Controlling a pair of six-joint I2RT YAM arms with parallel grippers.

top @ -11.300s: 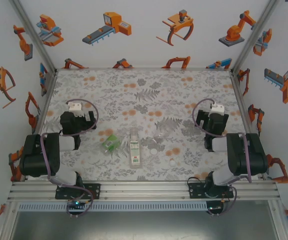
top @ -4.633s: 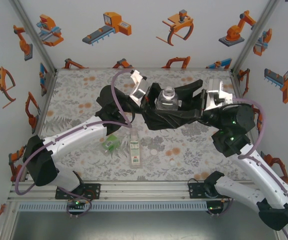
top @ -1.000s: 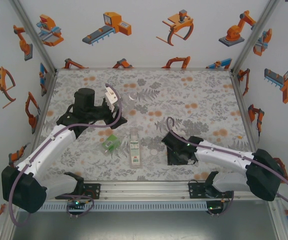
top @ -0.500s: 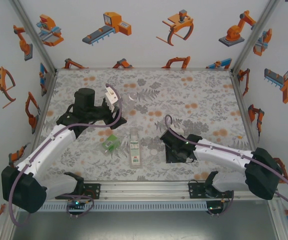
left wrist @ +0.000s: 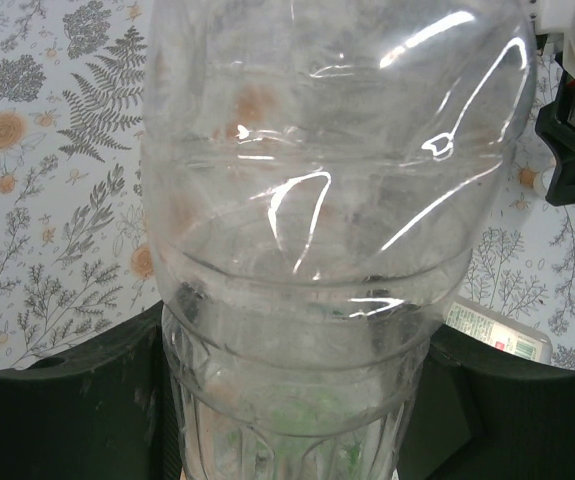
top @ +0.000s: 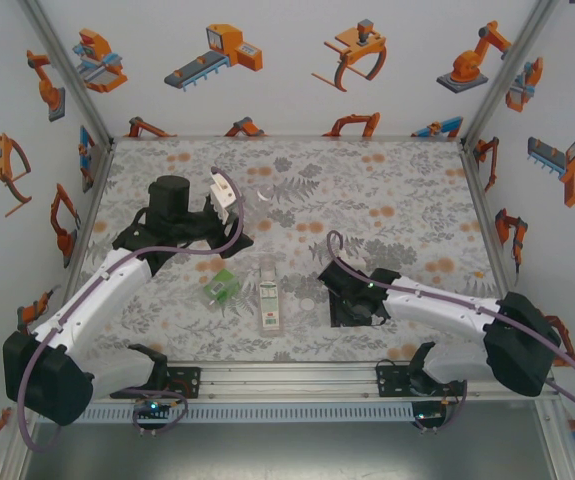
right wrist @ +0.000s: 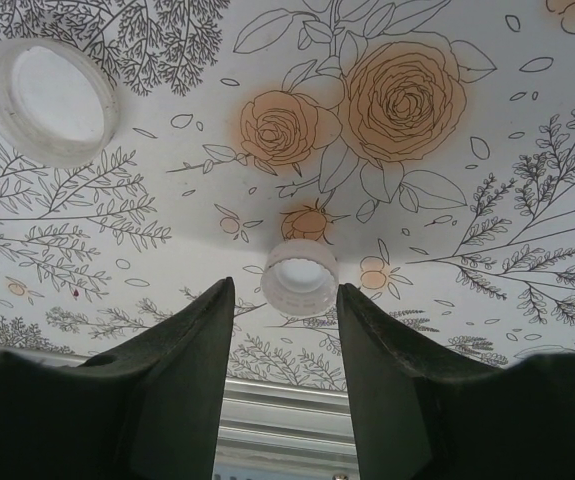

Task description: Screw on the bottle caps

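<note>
The right wrist camera shows the right gripper (right wrist: 285, 297) spread around a small white cap (right wrist: 299, 277), hollow side up; from above that gripper is just a dark mass right of the labelled bottle (top: 269, 297), which lies flat, lengthwise near-to-far. Left of and beyond that bottle, the left gripper (left wrist: 297, 420) pinches the clear bottle (left wrist: 337, 200), glinting, its long axis running away from the lens

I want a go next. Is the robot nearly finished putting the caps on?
Not nearly. I can't see any cap screwed on yet. Right now the left fingers hold the clear bottle, and the right fingers sit open around a small cap on the table. Left to do: that cap, a bigger cap lying loose nearby, and the green bottle and labelled bottle lying on the table.
</note>
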